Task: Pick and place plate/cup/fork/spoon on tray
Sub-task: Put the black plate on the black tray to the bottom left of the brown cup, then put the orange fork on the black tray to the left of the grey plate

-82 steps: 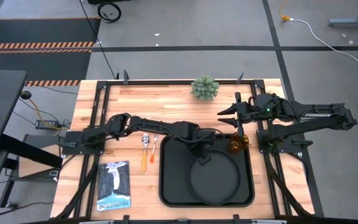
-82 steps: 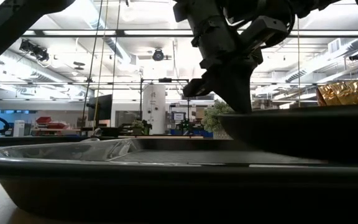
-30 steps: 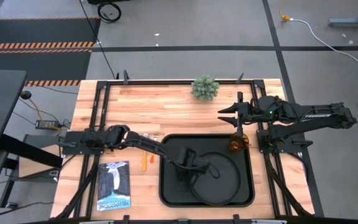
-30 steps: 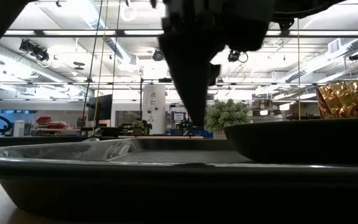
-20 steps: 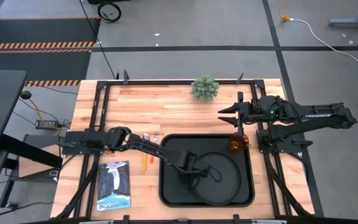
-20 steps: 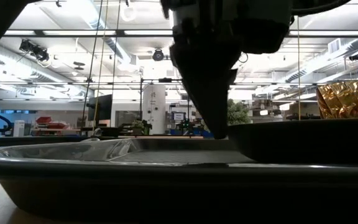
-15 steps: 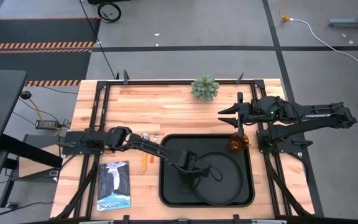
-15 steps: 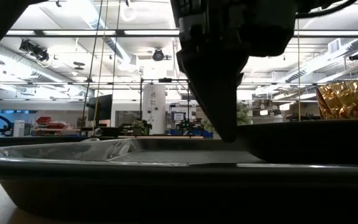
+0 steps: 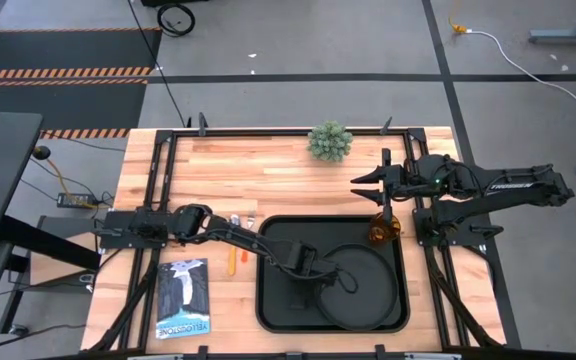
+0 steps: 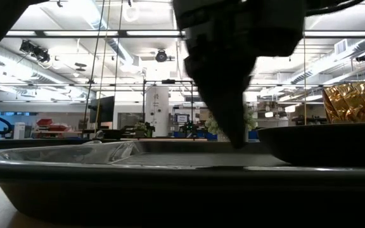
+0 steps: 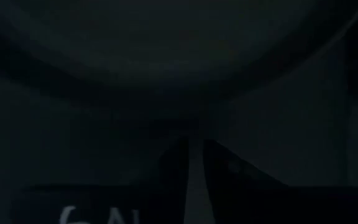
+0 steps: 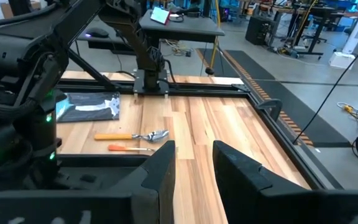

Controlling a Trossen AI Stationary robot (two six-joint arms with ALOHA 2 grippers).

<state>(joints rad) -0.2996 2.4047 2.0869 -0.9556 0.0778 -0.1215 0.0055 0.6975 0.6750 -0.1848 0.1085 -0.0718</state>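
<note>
The round black plate [image 9: 363,290] lies flat in the right half of the black tray [image 9: 264,300], and shows in the low view [image 10: 322,142]. My left gripper [image 9: 312,270] is shut, with its fingertips down at the tray floor [image 10: 236,143] beside the plate's left rim. The amber cup [image 9: 379,232] stands at the tray's far right corner. The spoon [image 12: 154,134] and the fork [image 12: 128,148] lie on the table left of the tray, partly under my left arm. My right gripper [image 9: 367,187] is open and empty, above the table beyond the cup. My left gripper points down with shut fingers [image 11: 174,165] just left of the plate's left rim [image 10: 262,133]. The dark wrist view and the gripper's own body hide the meeting place. I cannot tell whether it touches the rim now.
A small green plant [image 9: 329,141] stands at the table's far edge. A booklet [image 9: 184,297] lies at the near left. Bare wood shows between the plant and the tray. Black frame rails run along the table's edges.
My left gripper has gone toward the table's right edge along the tray floor, fingers down. The plate has slid along the tray toward the right, staying flat. The right arm has kept still.
</note>
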